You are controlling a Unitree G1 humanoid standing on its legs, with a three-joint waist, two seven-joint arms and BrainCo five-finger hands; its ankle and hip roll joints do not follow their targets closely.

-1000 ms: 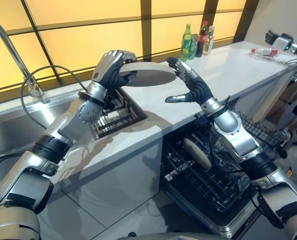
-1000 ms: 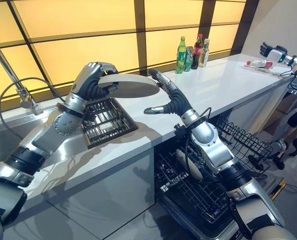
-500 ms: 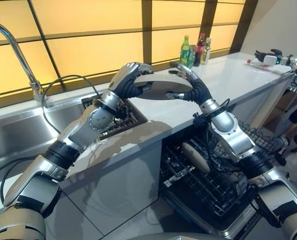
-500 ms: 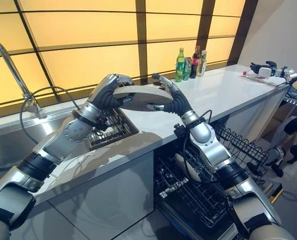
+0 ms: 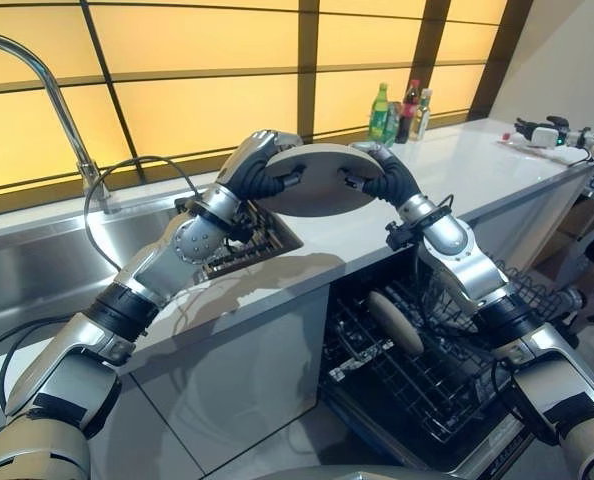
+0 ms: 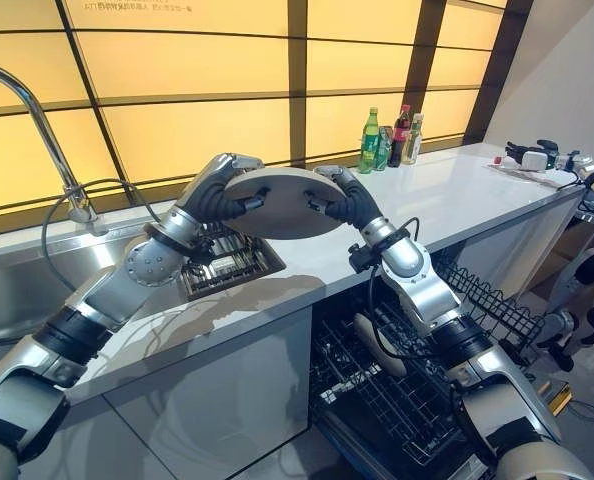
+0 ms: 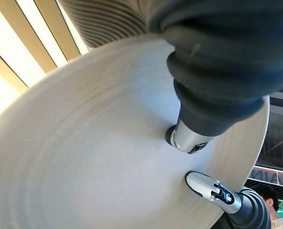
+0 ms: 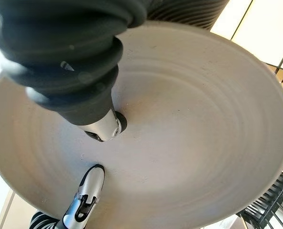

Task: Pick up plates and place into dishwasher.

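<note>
White counter (image 5: pixel 457 170) runs along window, steel sink (image 5: pixel 37 270) with tall tap (image 5: pixel 47 80) at left end. Open dishwasher (image 5: pixel 417 370) under counter, dark wire rack pulled out, one plate in rack (image 5: pixel 395 322) standing on edge. Drain rack (image 5: pixel 245 235) set in counter beside sink. Grey plate (image 5: pixel 315 178) held in air above counter, tilted. Left hand (image 5: pixel 262 165) pinches its left edge, thumb pressed on plate face. Right hand (image 5: pixel 382 180) pinches opposite edge, thumb on same face. Bottles (image 5: pixel 397 100) stand at back of counter.

head stereo pair above counter (image 5: pixel 457 160), wrist views against plate (image 7: pixel 84 157)
</note>
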